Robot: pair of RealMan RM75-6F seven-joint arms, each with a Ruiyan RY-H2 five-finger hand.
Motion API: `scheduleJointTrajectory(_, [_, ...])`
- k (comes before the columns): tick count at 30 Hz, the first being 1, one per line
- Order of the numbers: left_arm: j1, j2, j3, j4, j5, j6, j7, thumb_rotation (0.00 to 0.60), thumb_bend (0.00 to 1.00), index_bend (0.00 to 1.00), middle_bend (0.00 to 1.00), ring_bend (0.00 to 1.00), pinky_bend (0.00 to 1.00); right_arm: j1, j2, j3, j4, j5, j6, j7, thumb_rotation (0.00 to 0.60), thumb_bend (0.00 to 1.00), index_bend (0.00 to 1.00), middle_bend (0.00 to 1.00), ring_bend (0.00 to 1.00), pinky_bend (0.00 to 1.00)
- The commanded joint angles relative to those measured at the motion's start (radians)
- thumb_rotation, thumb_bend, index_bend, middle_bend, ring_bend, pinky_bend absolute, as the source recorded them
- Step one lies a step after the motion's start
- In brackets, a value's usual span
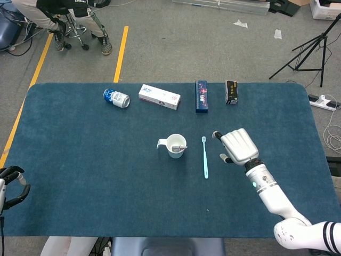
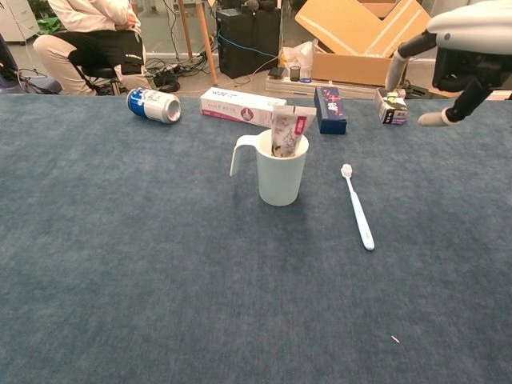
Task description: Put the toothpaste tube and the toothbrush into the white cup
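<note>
At the near left edge of the blue worktop (image 1: 80, 176), only the head view catches the left robot hand (image 1: 11, 186), dark and partly cut by the frame; whether its fingers are spread or curled I cannot tell. The right robot hand (image 1: 238, 146) hovers over the right part of the worktop, holding nothing, its fingers apart and lightly bent. The chest view shows only part of this hand (image 2: 448, 76) at the upper right, raised above the cloth, a height the head view does not make plain.

Just left of that hand the toothbrush (image 1: 205, 157) lies flat on the worktop, bristle end away from the robot, beside the white cup (image 1: 176, 146) but apart from it. The cup stands upright, its handle toward the left. From above, the toothpaste tube (image 1: 180, 145) is only a sliver inside the rim; the chest view shows it (image 2: 287, 133) standing in the cup with its flat crimped end sticking up.

Along the far edge lie a blue can (image 1: 116, 98) on its side, a white box (image 1: 159, 97), a dark blue box (image 1: 201, 96) and a small dark box (image 1: 231, 92).
</note>
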Motion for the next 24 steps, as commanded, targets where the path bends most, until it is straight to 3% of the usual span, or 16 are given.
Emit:
scheduleJointTrajectory(1, [-0.001,-0.001,0.001,0.001,0.0,-0.002,0.002,0.6,0.32,0.6,0.39,0.37,0.44,0.011,0.01,-0.013,0.025,0.038,-0.046,-0.023,0.6,0.57,0.35,1.0,1.0,1.0])
scheduleJointTrajectory(5, [-0.001,-0.002,0.001,0.002,-0.001,-0.003,0.001,0.6,0.32,0.6,0.39,0.37,0.44,0.049,-0.005,-0.033,0.053,0.106,-0.107,-0.093,0.6,0.8,0.35,1.0,1.0,1.0])
scheduleJointTrajectory(10, [0.0,0.001,0.0,0.0,-0.002,0.002,-0.006,0.6,0.32,0.6,0.39,0.36,0.44,0.118,-0.063,-0.063,0.101,0.222,-0.147,-0.23,0.6,0.99,0.34,1.0,1.0,1.0])
scheduleJointTrajectory(16, [0.003,0.006,0.0,-0.003,0.002,0.009,-0.015,0.6,0.32,0.6,0.39,0.37,0.44,0.177,-0.16,-0.091,0.179,0.32,-0.161,-0.326,0.6,1.0,0.31,1.0,1.0,1.0])
scheduleJointTrajectory(24, [0.005,0.011,0.003,-0.008,0.009,0.013,-0.02,0.6,0.32,0.6,0.39,0.36,0.44,0.212,-0.264,-0.108,0.274,0.348,-0.185,-0.334,0.6,1.0,0.3,1.0,1.0,1.0])
